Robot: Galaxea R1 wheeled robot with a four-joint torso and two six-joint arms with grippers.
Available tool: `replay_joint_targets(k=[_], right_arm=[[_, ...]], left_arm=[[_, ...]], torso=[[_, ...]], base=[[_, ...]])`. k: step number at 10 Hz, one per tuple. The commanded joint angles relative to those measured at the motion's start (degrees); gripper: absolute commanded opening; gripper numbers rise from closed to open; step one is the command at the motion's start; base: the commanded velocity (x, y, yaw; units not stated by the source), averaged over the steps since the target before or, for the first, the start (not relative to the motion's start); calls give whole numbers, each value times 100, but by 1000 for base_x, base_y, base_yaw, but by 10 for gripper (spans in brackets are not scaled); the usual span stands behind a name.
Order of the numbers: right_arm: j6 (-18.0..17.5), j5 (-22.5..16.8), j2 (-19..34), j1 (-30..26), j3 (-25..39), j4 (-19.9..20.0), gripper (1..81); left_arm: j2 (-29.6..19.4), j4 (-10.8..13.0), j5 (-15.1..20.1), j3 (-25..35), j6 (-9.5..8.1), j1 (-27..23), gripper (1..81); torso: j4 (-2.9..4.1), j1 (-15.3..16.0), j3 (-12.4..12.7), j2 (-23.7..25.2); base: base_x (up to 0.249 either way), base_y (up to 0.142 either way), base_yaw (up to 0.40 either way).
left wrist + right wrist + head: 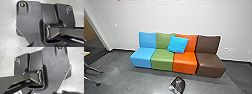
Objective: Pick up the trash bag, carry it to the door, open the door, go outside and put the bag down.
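On the grey floor (121, 71), just in front of the orange seat (185, 62) of a four-part sofa, lies the dark, glossy trash bag (177, 85), ahead of you and near the lower edge of the head view. The step in hand is judged to be the approach for the pick-up. You should centre the robot on the bag before lowering an arm, and halt short enough that the base does not nudge it towards the seats. Whether the left tool or the right tool is spread or pressed together, you cannot tell. For a sound grasp, take the gathered top of the bag if one can be found, with several folds together; a single layer of film may slip or tear. Lift straight up, and let the bag hang quietly before you turn. As the only evident container, the bag has a rounded, bulging form, which suggests some filling; its contents are hidden by the dark film, and you cannot tell whether its mouth is tied.
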State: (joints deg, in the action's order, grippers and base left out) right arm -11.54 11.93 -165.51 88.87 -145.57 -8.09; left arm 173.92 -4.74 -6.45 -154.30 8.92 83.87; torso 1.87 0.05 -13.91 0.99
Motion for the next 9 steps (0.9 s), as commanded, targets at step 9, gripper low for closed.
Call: replay_joint_targets(k=[9], right_arm=[[21, -323, 24, -101, 3, 1, 811]], left_arm=[[-7, -18, 425, -136, -13, -103, 811]], torso=[[0, 0, 0, 0]], base=[[147, 0, 0]])
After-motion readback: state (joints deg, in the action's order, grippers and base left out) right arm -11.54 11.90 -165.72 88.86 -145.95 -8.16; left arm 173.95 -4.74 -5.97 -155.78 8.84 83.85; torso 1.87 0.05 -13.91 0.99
